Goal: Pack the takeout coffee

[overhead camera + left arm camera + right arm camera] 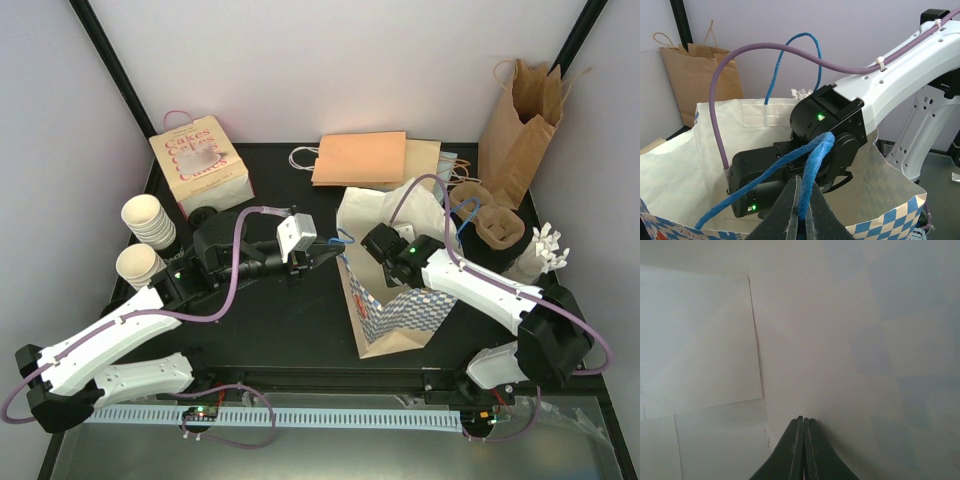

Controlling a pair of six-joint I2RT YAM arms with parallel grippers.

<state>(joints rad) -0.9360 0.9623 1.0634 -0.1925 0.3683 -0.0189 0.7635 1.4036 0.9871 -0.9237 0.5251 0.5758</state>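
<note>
The cream ribbed paper cups stand at the table's left: two stacks. No lid shows clearly. A white paper bag with blue checks (398, 305) stands open mid-table. My left gripper (801, 200) is shut on the bag's blue rope handle (817, 155), holding it at the bag's left rim (338, 248). My right arm's wrist (388, 243) reaches down into the bag. Its gripper (803, 419) is shut with nothing between the fingers, its tips against the bag's white inner wall (850, 340). Neither gripper is near the cups.
A cake box (200, 165) stands at the back left. Flat brown bags (375, 160) lie at the back, and a tall brown bag (520, 120) stands at the back right. A cardboard cup carrier (497, 228) sits right of the white bag.
</note>
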